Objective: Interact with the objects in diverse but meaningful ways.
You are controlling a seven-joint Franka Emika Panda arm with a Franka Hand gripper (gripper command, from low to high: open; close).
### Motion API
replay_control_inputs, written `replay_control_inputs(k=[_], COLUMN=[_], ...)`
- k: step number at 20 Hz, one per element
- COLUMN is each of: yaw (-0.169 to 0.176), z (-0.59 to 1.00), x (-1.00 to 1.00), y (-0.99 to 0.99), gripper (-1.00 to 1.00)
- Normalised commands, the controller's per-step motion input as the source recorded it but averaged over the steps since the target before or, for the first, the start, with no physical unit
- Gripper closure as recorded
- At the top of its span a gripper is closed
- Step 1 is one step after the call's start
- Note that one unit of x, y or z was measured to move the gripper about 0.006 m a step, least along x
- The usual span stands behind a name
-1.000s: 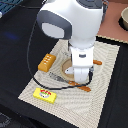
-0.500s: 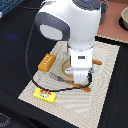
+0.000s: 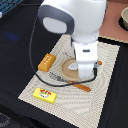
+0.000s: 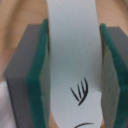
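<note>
Along the mat's edge toward the exterior view's left sit the orange bread loaf and, nearer the front corner, the yellow block. The tan plate lies mid-mat, orange-handled cutlery just in front. The arm stands upright over the plate, the gripper clamped on the white fish (its long axis running along the pads), which sits squarely between them.

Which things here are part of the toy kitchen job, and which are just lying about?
Part of the job:
- white fish, clamped in the end effector
- tan plate
- orange bread loaf
- yellow red-labelled block
- orange-handled cutlery

Just lying about:
- striped mat
- bowl at the edge
</note>
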Motion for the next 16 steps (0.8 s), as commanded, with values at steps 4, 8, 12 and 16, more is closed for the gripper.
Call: replay_control_inputs(k=[4, 8, 12, 16], yaw=[0.053, 0.038, 0.051, 0.065], z=[0.34, -0.07, -0.36, -0.49], x=[0.0, 0.0, -0.12, -0.4], y=[0.72, 0.62, 0.53, 0.45], gripper=[1.0, 1.0, 1.0, 1.0])
